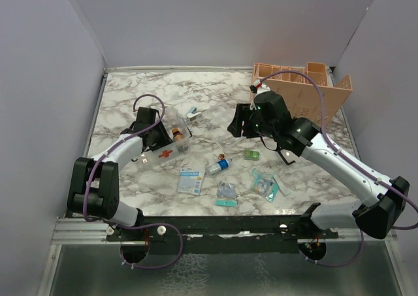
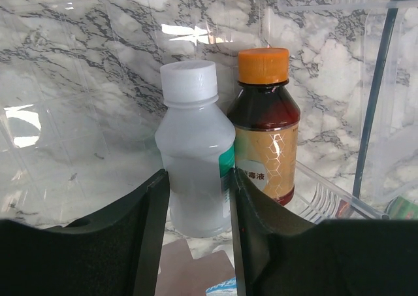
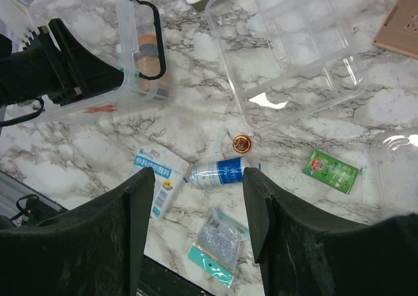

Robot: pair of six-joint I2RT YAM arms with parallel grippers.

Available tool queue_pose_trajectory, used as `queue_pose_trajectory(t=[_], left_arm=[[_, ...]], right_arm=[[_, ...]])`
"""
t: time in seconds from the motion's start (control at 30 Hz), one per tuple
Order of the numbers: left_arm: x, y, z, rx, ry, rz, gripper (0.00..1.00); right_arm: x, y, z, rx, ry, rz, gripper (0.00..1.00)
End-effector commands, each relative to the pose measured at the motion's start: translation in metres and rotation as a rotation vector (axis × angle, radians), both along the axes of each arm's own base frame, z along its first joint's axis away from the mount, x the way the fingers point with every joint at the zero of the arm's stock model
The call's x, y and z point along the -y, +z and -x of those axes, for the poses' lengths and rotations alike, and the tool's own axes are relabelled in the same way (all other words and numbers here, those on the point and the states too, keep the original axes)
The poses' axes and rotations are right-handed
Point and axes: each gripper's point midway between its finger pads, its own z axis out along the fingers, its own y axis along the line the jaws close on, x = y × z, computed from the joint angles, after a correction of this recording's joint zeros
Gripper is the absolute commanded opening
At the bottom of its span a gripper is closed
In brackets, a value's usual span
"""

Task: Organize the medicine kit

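White bottle [image 2: 192, 172] lies on its side inside clear kit box [image 1: 171, 153], which sits left of centre on marble table [image 1: 130, 87]. Brown bottle [image 2: 266, 146], orange cap, is close against its right side, also on its side, same box. Left gripper [image 2: 198, 198] reaches into the box with fingers [image 2: 153, 224] against both sides of the white bottle, no gap showing, so it is grasping it. Box is see-through with a red cross on the wall and a black handle. Near the box's right, in the right wrist view, clear compartment tray [image 3: 287, 54] lies flat on the table. Loose on the table nearer the arm bases: blue-white packet [image 1: 191, 180]; small bottle with blue label [image 1: 219, 165] on its side just right of the packet; tiny round orange tin [image 3: 241, 141] just beyond that bottle; green sachet [image 1: 252, 154]; clear zip bag [image 1: 227, 190]; teal strip [image 1: 225, 203]; teal packs [image 1: 264, 183]. White-teal item [image 1: 193, 112] lies behind the box, too small to tell what. Right gripper [image 3: 199, 172] hovers over the loose items mid-table, fingers part open, nothing between them. Tan organizer [image 1: 307, 90] is at the far right of the table.
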Motion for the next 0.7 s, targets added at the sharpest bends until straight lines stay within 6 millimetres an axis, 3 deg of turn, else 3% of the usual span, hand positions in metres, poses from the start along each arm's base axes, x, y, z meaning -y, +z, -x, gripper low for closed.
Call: queue_pose_trajectory(t=[0.0, 0.17, 0.33, 0.57, 0.67], left_arm=[[0.015, -0.003, 0.007, -0.029, -0.047, 0.064, 0.33], [0.014, 0.004, 0.004, -0.014, -0.077, 0.044, 0.43], [0.011, 0.025, -0.010, 0.033, -0.105, 0.002, 0.60], [0.000, 0.070, -0.023, 0.125, -0.138, -0.088, 0.67], [0.002, 0.108, -0.031, 0.225, -0.196, -0.104, 0.68]], right_arm=[[0.004, 0.004, -0.003, 0.024, -0.018, 0.005, 0.57], [0.003, 0.003, -0.005, 0.024, -0.017, 0.011, 0.56], [0.004, 0.002, -0.007, 0.028, -0.024, 0.020, 0.56], [0.012, -0.008, -0.014, 0.021, -0.079, 0.066, 0.56], [0.015, -0.015, -0.018, 0.010, -0.100, 0.088, 0.57]])
